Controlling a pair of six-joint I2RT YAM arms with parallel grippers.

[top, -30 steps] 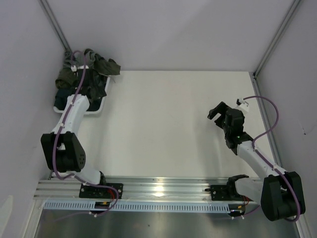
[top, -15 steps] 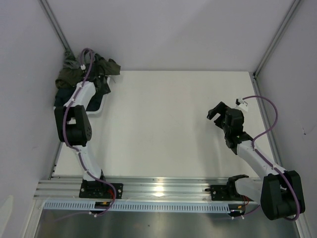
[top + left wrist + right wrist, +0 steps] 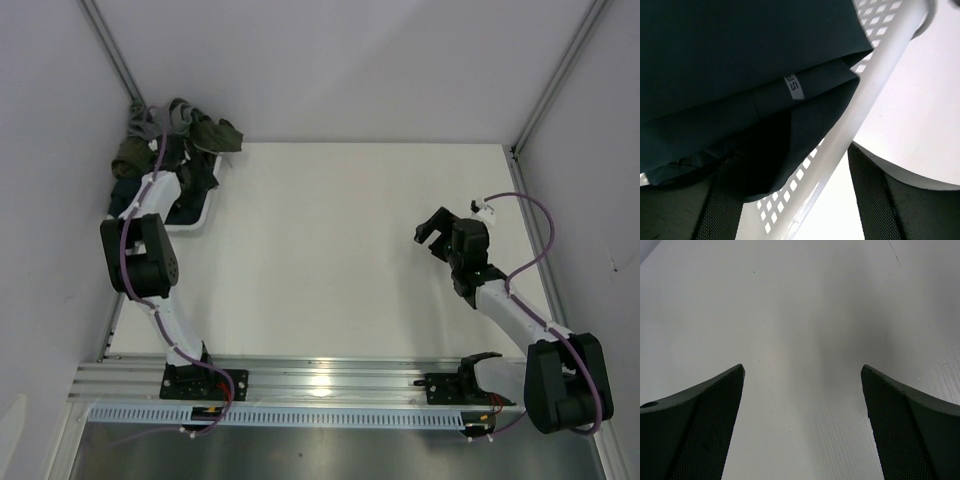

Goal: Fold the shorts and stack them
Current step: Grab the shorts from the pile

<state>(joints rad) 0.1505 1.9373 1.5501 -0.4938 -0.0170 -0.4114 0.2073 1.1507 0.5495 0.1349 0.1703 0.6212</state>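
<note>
Navy shorts (image 3: 740,60) in white mesh basket (image 3: 885,75) just ahead of parted left jaws, right jaws parted over table (image 3: 800,315), well apart

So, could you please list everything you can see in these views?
olive green shorts: one, olive, heaped at the basket's far end
dark navy shorts: one, navy with a white "S" label, inside the basket
basket: one, white mesh, table's far left corner
table: one, white, under everything
rail: one, silver, near edge
left arm: one, white and black, reaching to the basket, jaws apart astride its rim
right arm: one, white and black, above the table's right side, jaws wide apart, holding nothing
</note>
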